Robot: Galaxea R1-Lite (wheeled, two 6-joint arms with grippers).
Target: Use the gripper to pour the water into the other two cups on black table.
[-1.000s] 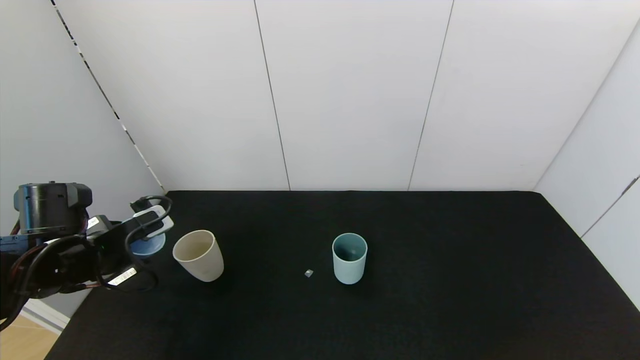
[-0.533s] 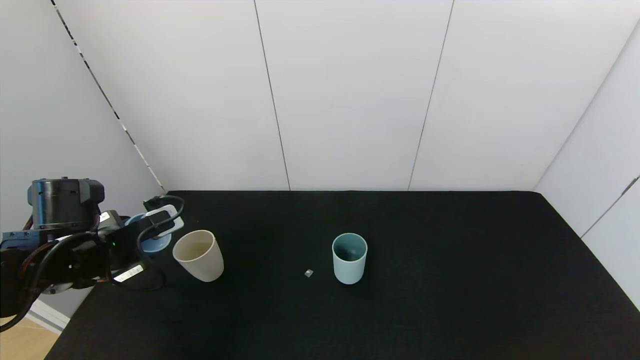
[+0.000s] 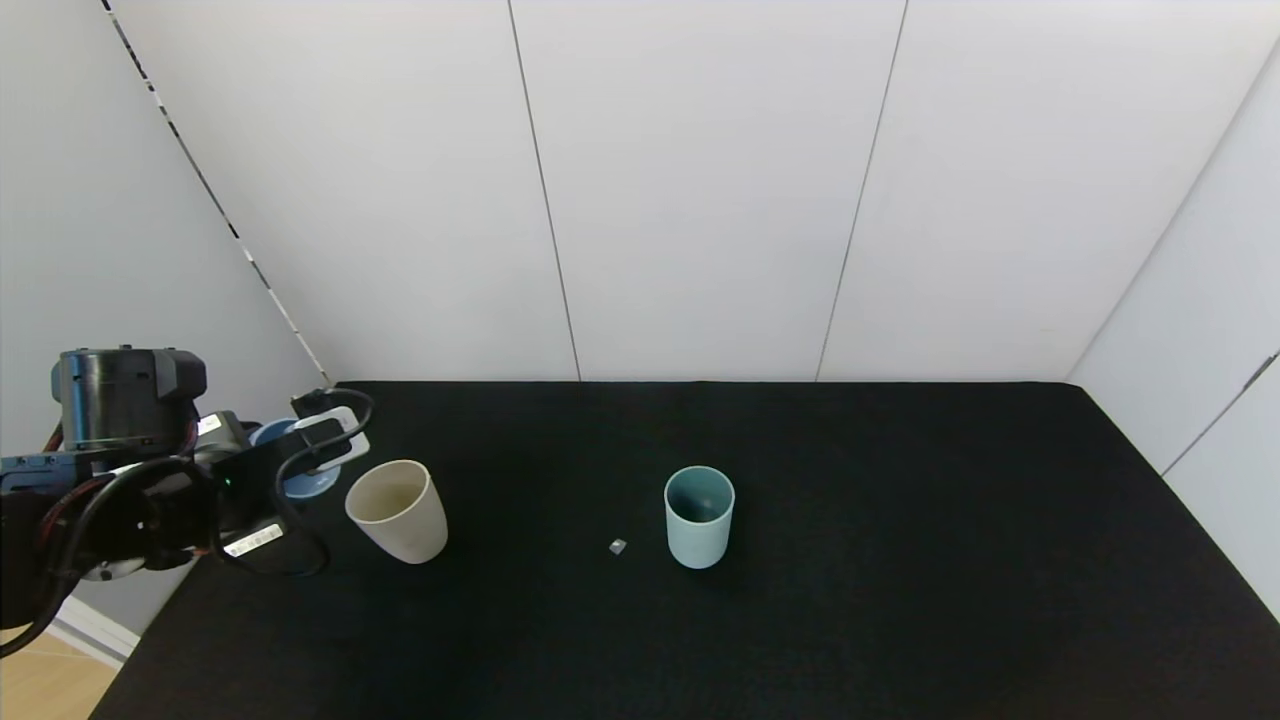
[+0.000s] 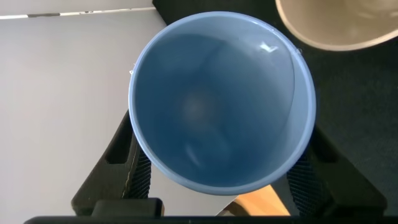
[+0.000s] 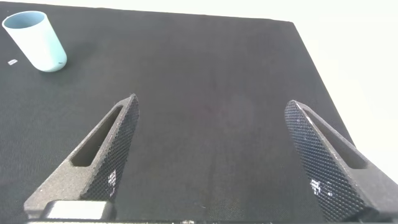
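My left gripper (image 3: 290, 462) is shut on a light blue cup (image 3: 288, 468) at the black table's (image 3: 850, 620) far left edge, tilted with its mouth toward the wrist camera. In the left wrist view the blue cup (image 4: 221, 102) fills the space between the two black fingers (image 4: 134, 171). The beige cup (image 3: 397, 510) stands upright just right of the held cup; its rim also shows in the left wrist view (image 4: 336, 25). The mint cup (image 3: 698, 516) stands upright near the middle and also shows in the right wrist view (image 5: 36, 40). My right gripper (image 5: 211, 155) is open and empty over the table's right side.
A tiny grey scrap (image 3: 617, 546) lies just left of the mint cup. White wall panels (image 3: 700, 180) close the table at the back and both sides. Wooden floor (image 3: 40, 685) shows beyond the table's left front corner.
My left gripper has lifted the blue cup slightly and carried it a little right, closer to the beige cup. Both standing cups have not moved.
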